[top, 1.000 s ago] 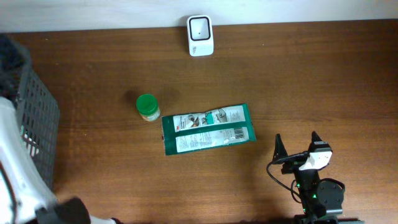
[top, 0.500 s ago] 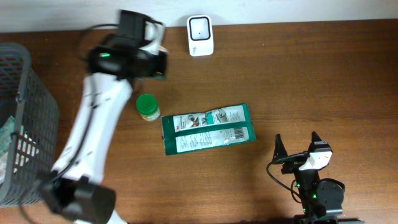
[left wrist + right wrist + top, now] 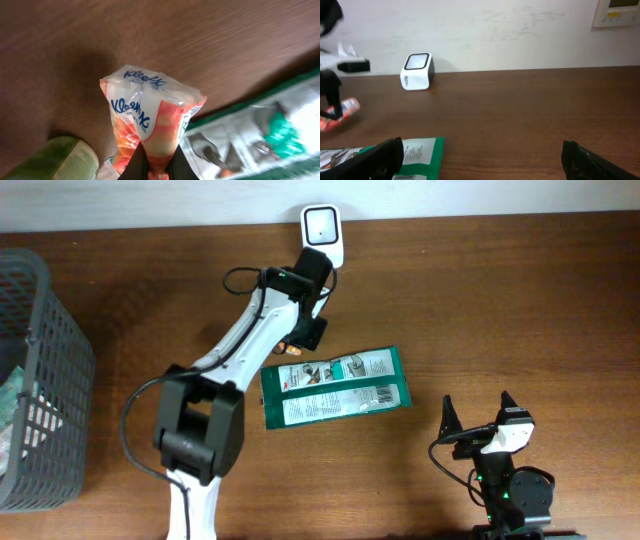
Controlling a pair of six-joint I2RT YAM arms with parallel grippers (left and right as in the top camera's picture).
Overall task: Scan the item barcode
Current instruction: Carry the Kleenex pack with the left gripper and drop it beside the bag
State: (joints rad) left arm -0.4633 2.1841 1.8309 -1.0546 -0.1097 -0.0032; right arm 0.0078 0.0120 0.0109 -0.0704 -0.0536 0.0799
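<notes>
Here, left hand (image 3: 152, 169) pinching crinkly plastic tissue pack (image 3: 150, 117), right hand (image 3: 477, 409) splayed wide

Item one: Kleenex pack (image 3: 150, 125), pocket tissues in clear and orange wrap with blue lettering. It is pinched at one end by the left gripper (image 3: 152, 169), and its free end casts a shadow on the table (image 3: 75, 40). Item two: scanner (image 3: 322, 237), a white box with a dark square window, upright at the table's far edge. I log the pack as near it, not touching.
</notes>
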